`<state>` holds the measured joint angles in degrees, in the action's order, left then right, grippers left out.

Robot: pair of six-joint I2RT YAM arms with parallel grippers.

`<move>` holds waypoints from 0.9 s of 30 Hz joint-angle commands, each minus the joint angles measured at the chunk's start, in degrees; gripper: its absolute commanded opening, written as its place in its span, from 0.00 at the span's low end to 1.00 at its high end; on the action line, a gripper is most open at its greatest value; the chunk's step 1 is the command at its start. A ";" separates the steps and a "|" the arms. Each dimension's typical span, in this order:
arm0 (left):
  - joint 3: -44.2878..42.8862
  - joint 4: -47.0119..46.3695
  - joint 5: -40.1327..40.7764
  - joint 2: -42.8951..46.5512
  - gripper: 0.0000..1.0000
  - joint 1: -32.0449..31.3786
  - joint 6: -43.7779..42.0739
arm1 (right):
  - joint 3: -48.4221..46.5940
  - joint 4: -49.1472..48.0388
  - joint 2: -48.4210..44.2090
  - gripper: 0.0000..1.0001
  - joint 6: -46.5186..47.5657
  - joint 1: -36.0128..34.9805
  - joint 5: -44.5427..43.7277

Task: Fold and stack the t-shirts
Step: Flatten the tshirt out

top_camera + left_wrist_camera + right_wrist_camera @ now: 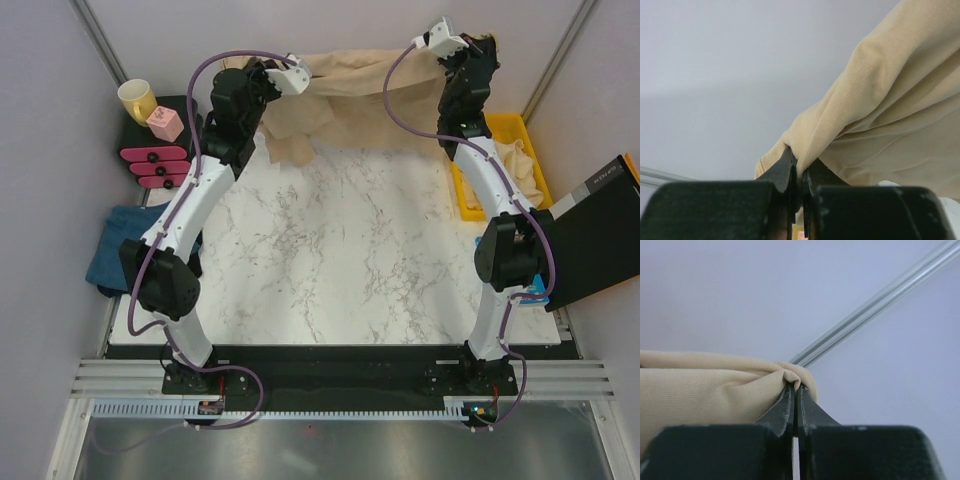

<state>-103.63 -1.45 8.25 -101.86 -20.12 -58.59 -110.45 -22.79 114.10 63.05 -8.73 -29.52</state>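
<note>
left gripper [799,167] and right gripper [795,392] each pinch a bunched edge of the tan t-shirt [350,95] — soft, light cloth drooping between them — corners look the surest hold.

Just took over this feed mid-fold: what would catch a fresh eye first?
A tan t-shirt hangs stretched above the table's far edge, the left gripper and right gripper each shut on a pinch of it. A teal-blue t-shirt lies crumpled at the left edge, and a yellow bin holding more tan cloth sits on the right.
</note>
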 commanded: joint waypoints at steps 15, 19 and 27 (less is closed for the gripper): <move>11.26 40.36 -23.88 26.36 0.02 0.52 -12.43 | 15.41 33.32 -27.51 0.00 -9.09 1.61 21.58; 6.88 51.19 -27.58 27.25 0.02 0.61 -9.98 | 21.33 37.20 -34.74 0.00 -7.31 1.26 29.43; 7.30 50.59 -23.64 18.64 0.02 0.70 -6.71 | 15.62 36.94 -26.14 0.00 -12.51 0.39 23.99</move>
<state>-96.95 47.33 -17.06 -77.47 -19.94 -67.20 -92.14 13.87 83.26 53.65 -7.66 -4.16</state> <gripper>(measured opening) 0.047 0.018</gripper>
